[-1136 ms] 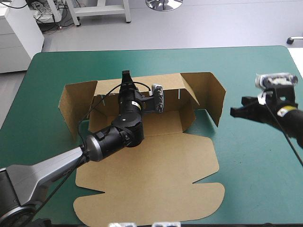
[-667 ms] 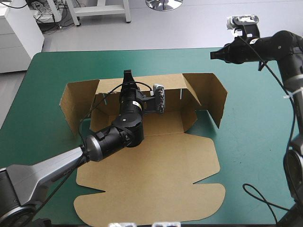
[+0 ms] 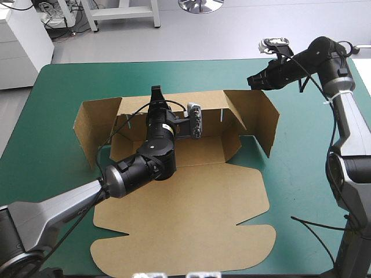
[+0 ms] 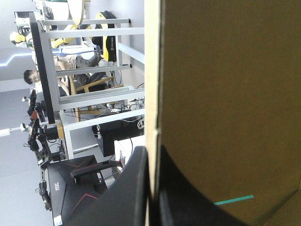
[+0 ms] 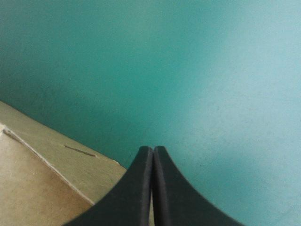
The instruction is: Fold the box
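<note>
Left jaws grip the brown box's (image 3: 191,202) back wall (image 3: 211,104); right jaws hover empty.
The box lies across the bench (image 3: 69,75), long axis left to right. Left jaws, nearer, are all but closed on the wall's top edge. Right jaws, pressed together, hang just beyond the raised right flap (image 3: 258,119), the box ahead and below.
</note>
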`<state>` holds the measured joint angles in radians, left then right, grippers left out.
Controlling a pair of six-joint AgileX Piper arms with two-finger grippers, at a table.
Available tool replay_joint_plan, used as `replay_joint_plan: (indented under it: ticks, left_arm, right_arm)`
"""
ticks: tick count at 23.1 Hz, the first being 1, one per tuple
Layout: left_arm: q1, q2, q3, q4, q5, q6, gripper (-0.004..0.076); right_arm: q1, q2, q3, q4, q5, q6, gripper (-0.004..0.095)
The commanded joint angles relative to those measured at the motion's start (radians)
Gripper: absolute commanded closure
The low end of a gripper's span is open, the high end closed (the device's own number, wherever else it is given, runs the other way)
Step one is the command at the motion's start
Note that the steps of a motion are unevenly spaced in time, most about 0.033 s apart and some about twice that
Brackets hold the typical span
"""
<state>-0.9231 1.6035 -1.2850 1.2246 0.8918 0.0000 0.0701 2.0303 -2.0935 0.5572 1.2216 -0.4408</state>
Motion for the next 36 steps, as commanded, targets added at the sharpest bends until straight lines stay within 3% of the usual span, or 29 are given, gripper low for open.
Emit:
replay_joint_plan:
  ticks: [1,6,11,22,27,31,36]
  left_arm:
    - [-0.003,-0.033,-0.026,0.052,-0.008,-0.016,0.0734]
    - [-0.003,-0.033,-0.026,0.052,0.000,-0.016,0.0734]
    - [-0.003,-0.033,-0.026,0.052,0.002,-0.016,0.0734]
    - [-0.003,-0.033,-0.026,0.052,0.012,-0.030,0.0734]
    - [-0.003,-0.033,-0.026,0.050,0.012,-0.043,0.0734]
    - [-0.003,-0.033,-0.026,0.050,0.012,-0.043,0.0734]
    - [-0.003,-0.033,-0.026,0.050,0.012,-0.043,0.0734]
  right_arm:
    - [-0.005,-0.056,-0.034,0.044,0.032,-0.007,0.0925]
    - [-0.005,-0.070,0.037,0.070,0.032,0.006,0.0925]
    - [-0.005,-0.136,0.211,0.121,0.032,-0.089,0.0925]
    - [-0.005,-0.273,0.357,0.150,0.032,-0.153,0.0927]
    - [-0.005,-0.361,0.560,0.238,0.025,-0.319,0.0927]
    - [-0.005,-0.452,0.766,0.361,-0.149,-0.524,0.0927]
    - [-0.005,-0.458,0.811,0.337,-0.262,-0.596,0.0927]
